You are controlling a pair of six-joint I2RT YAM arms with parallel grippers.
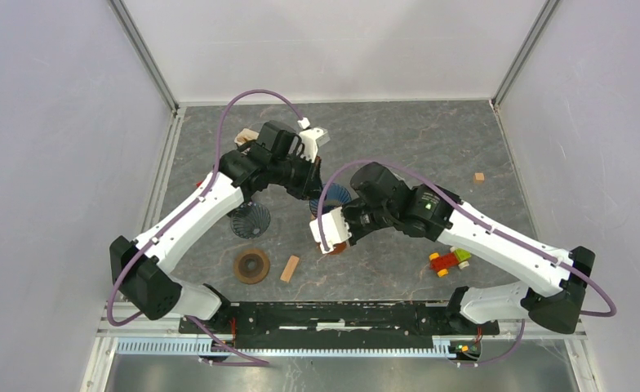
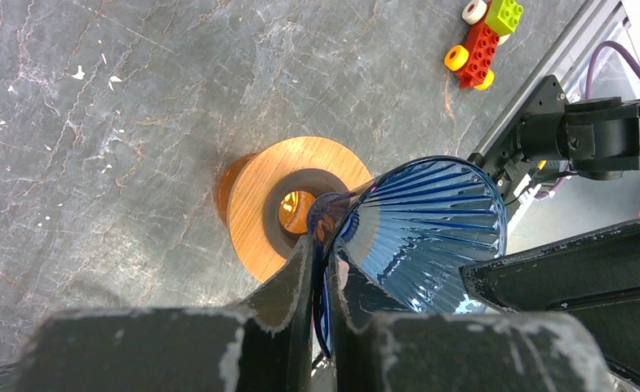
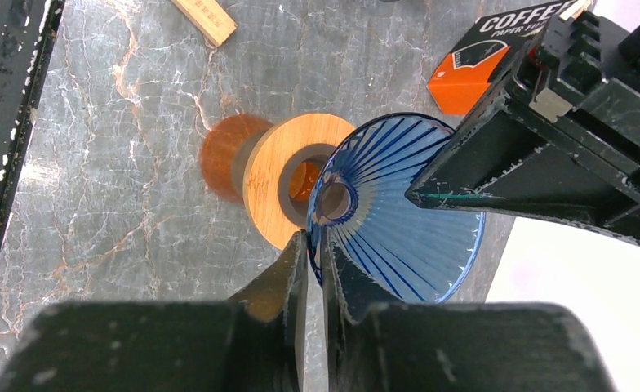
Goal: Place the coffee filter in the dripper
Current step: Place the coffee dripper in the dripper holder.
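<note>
The left hand (image 2: 321, 278) and right hand (image 3: 315, 261) seemingly pinch the dripper (image 2: 431, 229).

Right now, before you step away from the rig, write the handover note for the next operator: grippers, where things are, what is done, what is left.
Left gripper: shut on the rim of the blue ribbed dripper.
Right gripper: shut on the same rim, at another spot.
Dripper: held tilted well above the table. Contact with the wooden-collared amber stand cannot be told.
Filters: the coffee paper filter package lies on the table beyond. No loose filter is in view.
Done: the dripper is gripped, but it is empty.
Left: set the dripper down on the stand, fetch a filter and place it inside.
</note>
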